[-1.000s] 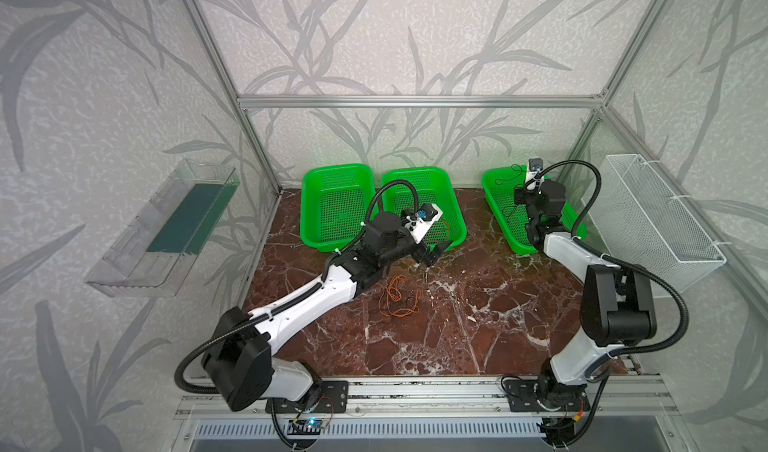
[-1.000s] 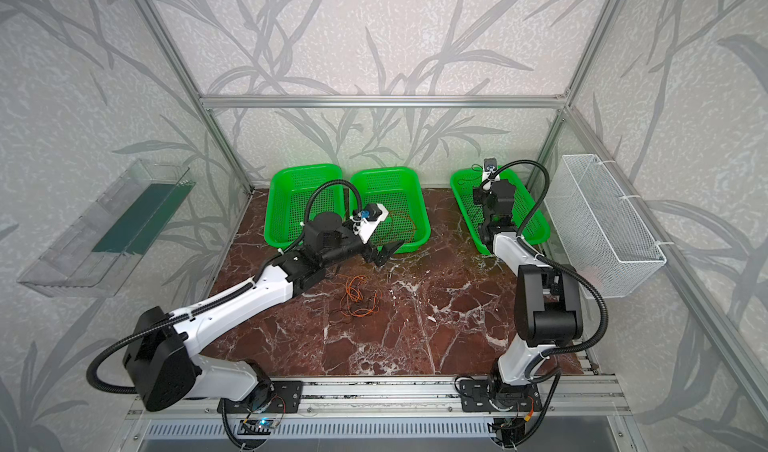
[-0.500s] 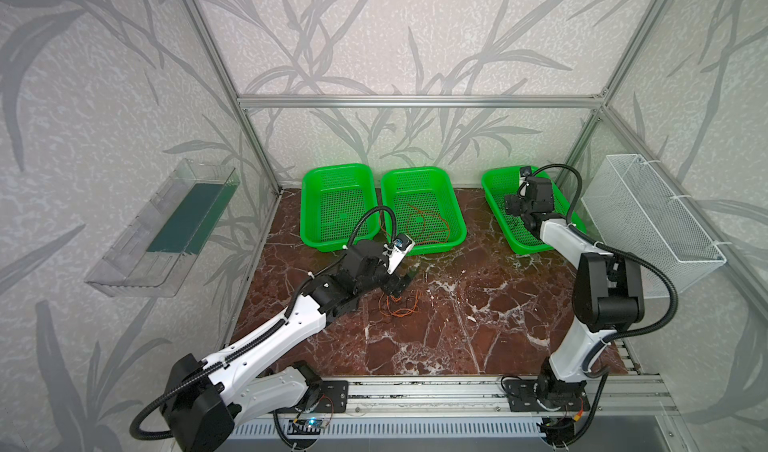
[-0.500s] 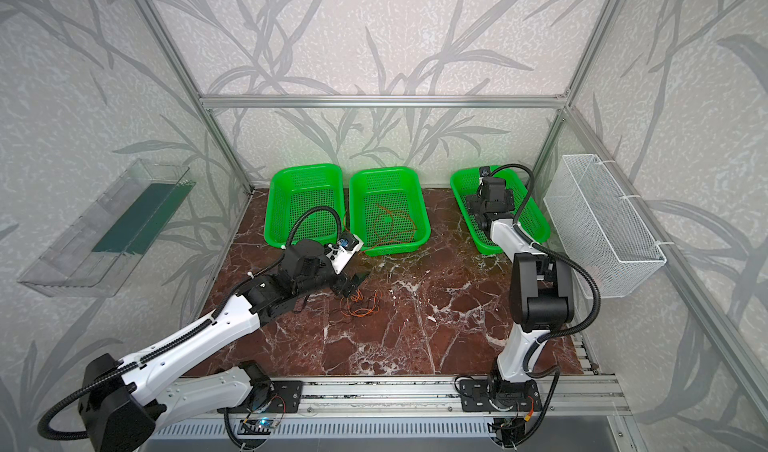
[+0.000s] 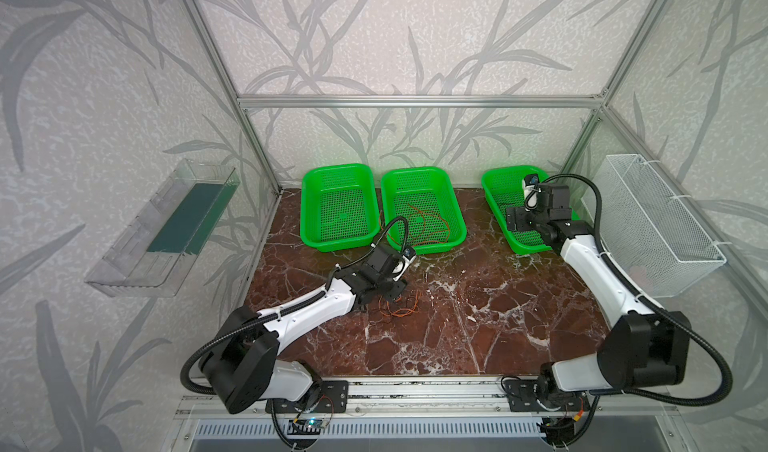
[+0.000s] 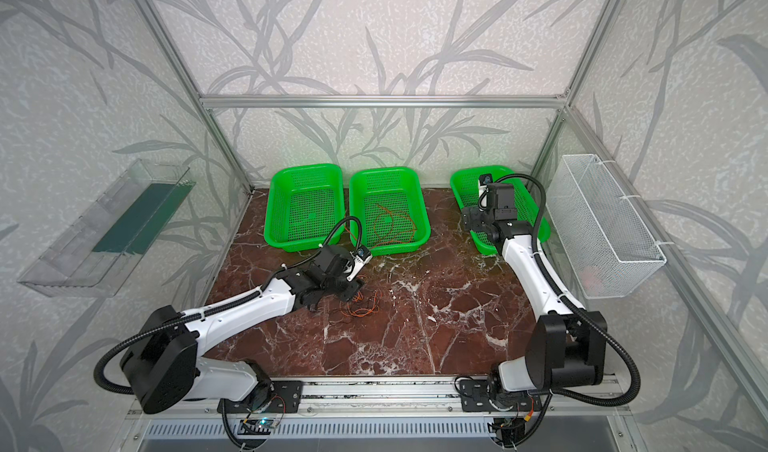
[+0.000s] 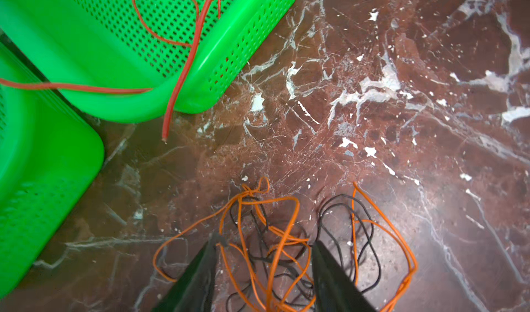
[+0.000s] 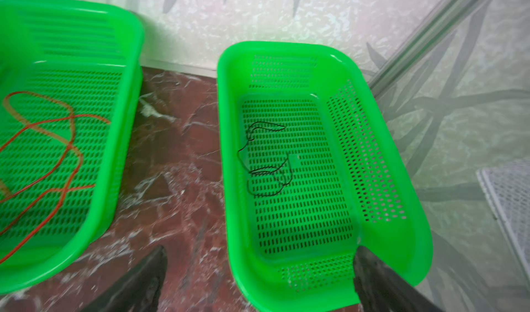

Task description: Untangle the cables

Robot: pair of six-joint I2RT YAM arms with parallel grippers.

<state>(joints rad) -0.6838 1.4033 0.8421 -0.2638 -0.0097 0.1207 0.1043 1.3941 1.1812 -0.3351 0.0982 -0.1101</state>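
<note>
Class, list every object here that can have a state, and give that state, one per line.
left gripper, open, jaws astride the tangle.
right gripper, open, holding nothing.
orange and black cables, tangled together on the table.
red cable, looped in the middle basket, one end over its rim.
black cable, loose in the right basket.
left basket, empty.

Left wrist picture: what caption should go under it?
Left gripper straddling a tangle of orange and black cables on a marble table, red cable drooping over a green basket.
</note>
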